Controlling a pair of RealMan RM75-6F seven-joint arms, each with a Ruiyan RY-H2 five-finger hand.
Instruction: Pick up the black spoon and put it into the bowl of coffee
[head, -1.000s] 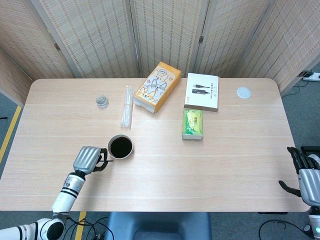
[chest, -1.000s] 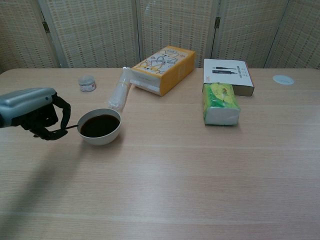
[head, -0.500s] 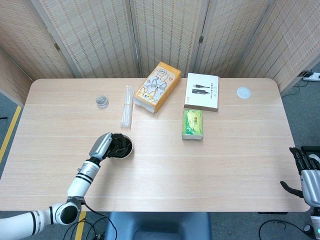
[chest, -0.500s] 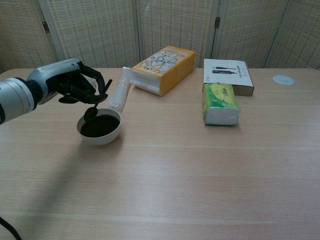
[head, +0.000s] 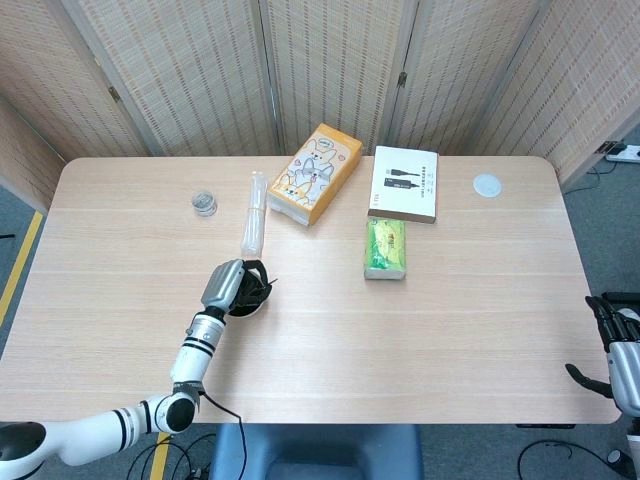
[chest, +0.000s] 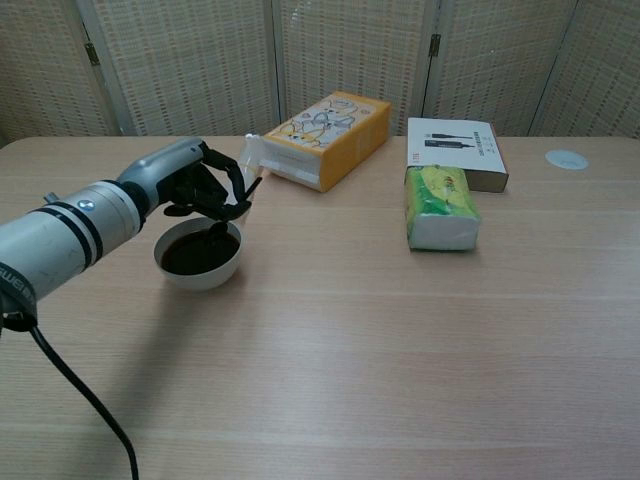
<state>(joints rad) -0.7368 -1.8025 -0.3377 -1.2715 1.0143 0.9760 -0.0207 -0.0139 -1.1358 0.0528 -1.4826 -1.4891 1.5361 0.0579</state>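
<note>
A white bowl (chest: 198, 277) of dark coffee (chest: 192, 256) stands on the left half of the table; in the head view only its near rim (head: 247, 309) shows under my hand. My left hand (chest: 197, 186) (head: 234, 285) hovers right above it and grips the black spoon (chest: 217, 230). The spoon hangs slanted, its scoop end down in the coffee and its handle tip poking up to the right (head: 270, 284). My right hand (head: 622, 352) sits off the table's right front corner with fingers apart and nothing in it.
Behind the bowl lie a clear plastic sleeve (head: 253, 213), a small jar (head: 205, 204) and an orange cartoon box (head: 315, 173). A white cable box (head: 404, 183), a green packet (head: 386, 247) and a white lid (head: 487, 184) sit to the right.
My left hand carried the spoon from the bowl's left side up over the bowl, then lowered its scoop end into the coffee. The right hand stayed put.
</note>
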